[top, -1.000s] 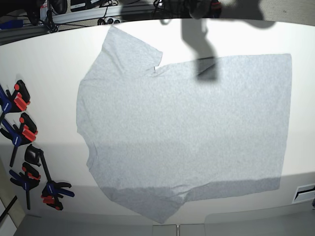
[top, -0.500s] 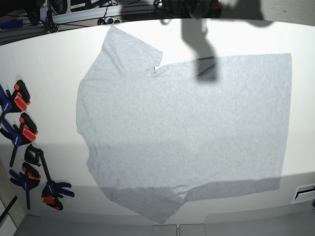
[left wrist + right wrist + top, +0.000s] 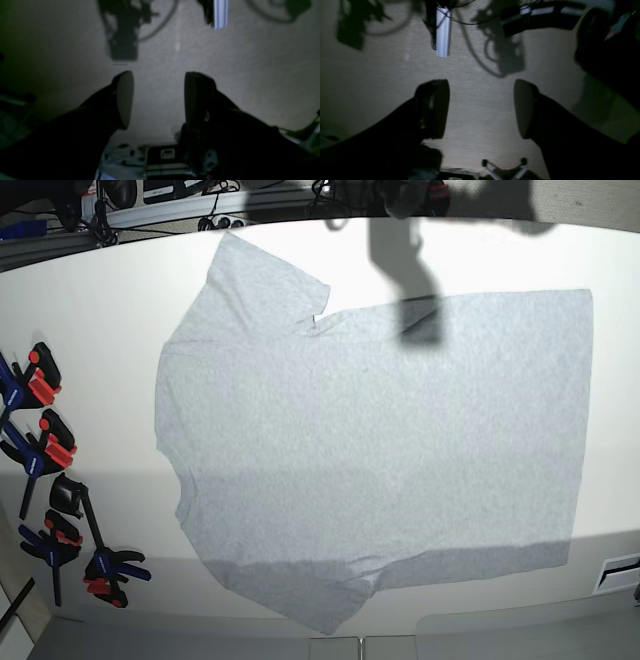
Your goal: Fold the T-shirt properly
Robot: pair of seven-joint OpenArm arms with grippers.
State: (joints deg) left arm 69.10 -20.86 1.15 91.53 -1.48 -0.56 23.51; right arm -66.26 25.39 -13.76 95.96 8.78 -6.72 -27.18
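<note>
The T-shirt [image 3: 370, 445] lies spread flat on the white table [image 3: 100, 320] in the base view, plain side up, collar end to the left and hem to the right. One sleeve points to the far edge and the other to the near edge. Neither arm shows in the base view; only an arm's shadow falls on the shirt near the far edge. In the left wrist view my left gripper [image 3: 157, 97] stands open, nothing between its fingers, over a dim grey surface. In the right wrist view my right gripper [image 3: 481, 108] is open too, also with nothing in it.
Several blue, red and black clamps [image 3: 50, 480] lie along the table's left edge. Cables and a rail [image 3: 180, 205] run behind the far edge. A pale aluminium bar [image 3: 443, 32] and cables show ahead of the right gripper.
</note>
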